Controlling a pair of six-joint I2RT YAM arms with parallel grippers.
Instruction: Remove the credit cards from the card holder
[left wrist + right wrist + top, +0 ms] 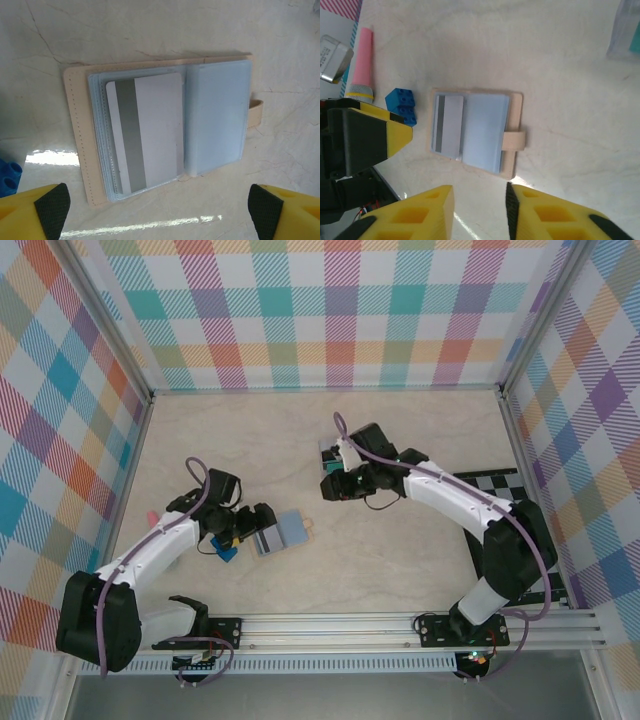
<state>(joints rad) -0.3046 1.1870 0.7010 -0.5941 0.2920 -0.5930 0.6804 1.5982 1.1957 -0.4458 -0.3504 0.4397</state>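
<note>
The card holder (77, 140) lies open on the table, tan outside with blue-grey sleeves. A pale card with a dark stripe (150, 130) sits in its left sleeve. My left gripper (157, 215) hovers open just at the holder's near edge, a finger on each side, touching nothing. In the top view the holder (283, 533) lies right of the left gripper (250, 530). My right gripper (480, 210) is open and empty, well above the holder (512, 107). A clear plastic box with something teal in it stands on the table beside the right gripper (332, 488), partly hidden by it.
A small bright-blue block (228, 553) lies beside the left gripper, and a pink toy microphone lies further left. A black-and-white checkered mat (510, 483) lies at the right edge under the right arm. Plaid walls enclose the table.
</note>
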